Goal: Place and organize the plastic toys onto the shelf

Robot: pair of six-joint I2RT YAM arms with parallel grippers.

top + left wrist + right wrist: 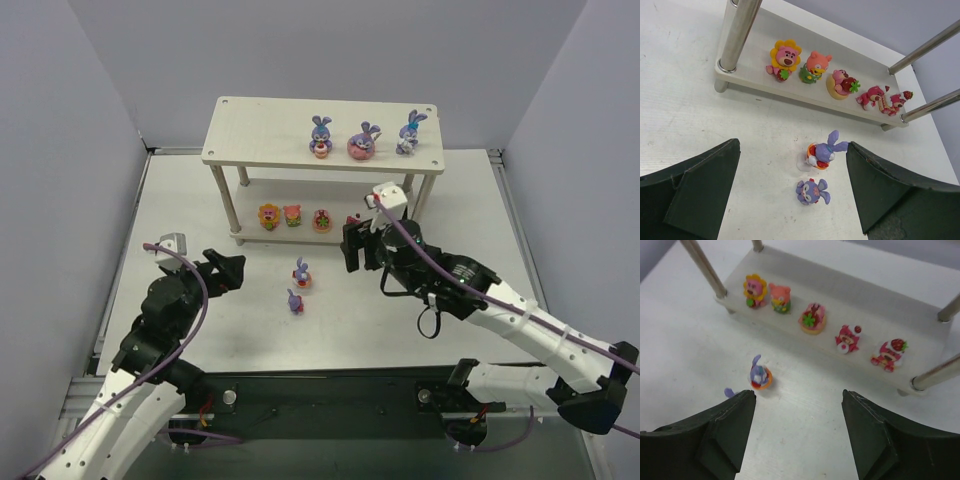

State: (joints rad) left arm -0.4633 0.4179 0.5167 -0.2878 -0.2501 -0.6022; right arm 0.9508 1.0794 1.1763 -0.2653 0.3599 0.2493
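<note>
Plastic toys not yet on the shelf [260,130] number two, and we find both on the white counter [200,330] between our hands. A purple-blue lying bunny [295,301] is nearest the arm bases, and just beyond it is a standing bunny [301,273] on an orange base. Our left hand [225,270] hovers to their left, its fingers spread wide with nothing between them. Our right hand [360,248] hangs to their right, close to the shelf front, its fingers also apart and empty.

Farther on, the lower tier carries five round toys in a row: a yellow sunflower toy [269,216], an orange toy [293,214] and a pink toy with a green leaf [322,220]. After them come a red-and-pink toy [846,338] and a strawberry-topped toy [888,354], the first partly and the second fully hidden from above by the right hand. Farthest, on the right half of the top tier, three more bunnies [362,143] stand in a line.
</note>
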